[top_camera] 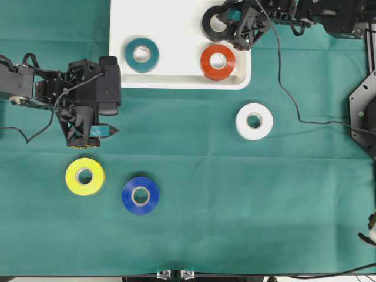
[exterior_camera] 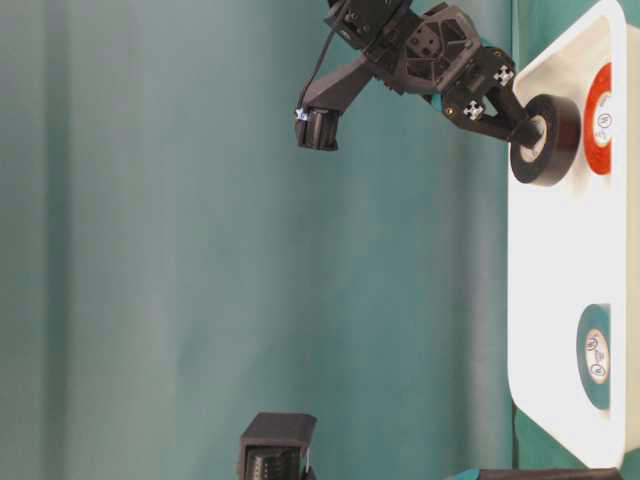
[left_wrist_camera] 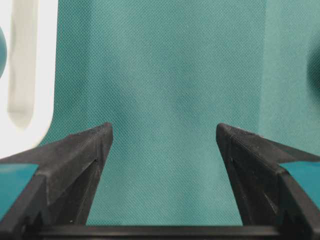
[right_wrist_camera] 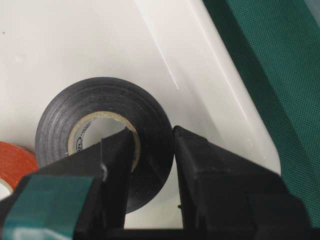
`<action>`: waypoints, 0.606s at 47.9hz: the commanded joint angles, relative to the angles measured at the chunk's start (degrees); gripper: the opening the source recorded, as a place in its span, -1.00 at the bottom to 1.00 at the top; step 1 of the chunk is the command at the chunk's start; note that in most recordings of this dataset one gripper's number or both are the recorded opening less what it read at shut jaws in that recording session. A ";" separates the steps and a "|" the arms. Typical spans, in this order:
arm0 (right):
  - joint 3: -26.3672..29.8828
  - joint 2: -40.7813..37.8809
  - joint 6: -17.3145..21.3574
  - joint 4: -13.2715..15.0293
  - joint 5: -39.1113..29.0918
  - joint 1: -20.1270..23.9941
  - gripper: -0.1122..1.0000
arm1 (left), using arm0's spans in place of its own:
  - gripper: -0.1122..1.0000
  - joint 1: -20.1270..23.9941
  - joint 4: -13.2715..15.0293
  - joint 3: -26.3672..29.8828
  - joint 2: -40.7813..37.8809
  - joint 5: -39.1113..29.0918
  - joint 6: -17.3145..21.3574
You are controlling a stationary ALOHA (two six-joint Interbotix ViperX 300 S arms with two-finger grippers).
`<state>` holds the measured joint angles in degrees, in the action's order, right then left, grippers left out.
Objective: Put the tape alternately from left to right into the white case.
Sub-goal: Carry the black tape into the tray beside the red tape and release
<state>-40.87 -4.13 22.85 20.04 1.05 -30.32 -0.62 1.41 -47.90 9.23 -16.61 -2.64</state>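
left gripper [top_camera: 100,130]: fingers wide apart, nothing between them, over bare table [top_camera: 235,194]
yellow roll [top_camera: 85,175]: on table just below left gripper
blue roll [top_camera: 141,195]: on table, beside yellow
teal roll [top_camera: 141,54]: flat in white case [top_camera: 176,23], left part
red roll [top_camera: 218,61]: flat in case, right part
black roll [top_camera: 215,23]: pinched through its wall by right gripper [top_camera: 233,30], above case by red
white roll [top_camera: 254,121]: on table, just below right case corner

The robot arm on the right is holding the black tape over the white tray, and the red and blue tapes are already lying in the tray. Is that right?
Almost. The right gripper does hold the black tape over the white tray, and the red tape lies inside. But the second roll in there is the teal tape, not blue. The overhead view shows the blue tape outside on the green cloth.
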 commanded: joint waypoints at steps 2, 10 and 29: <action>0.97 0.79 -0.09 0.09 0.26 0.00 -0.34 | 0.70 -0.18 0.09 0.79 0.97 0.35 -0.09; 1.05 0.70 -0.09 0.09 0.26 0.00 -0.34 | 0.70 -0.26 0.00 0.79 0.97 0.35 -0.09; 0.79 0.79 0.00 0.09 -0.18 0.00 0.68 | 0.70 -0.53 0.09 0.88 1.05 0.35 -0.09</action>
<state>-40.87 -4.13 22.85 20.04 0.70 -30.32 -0.88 1.41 -47.99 9.32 -16.61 -2.64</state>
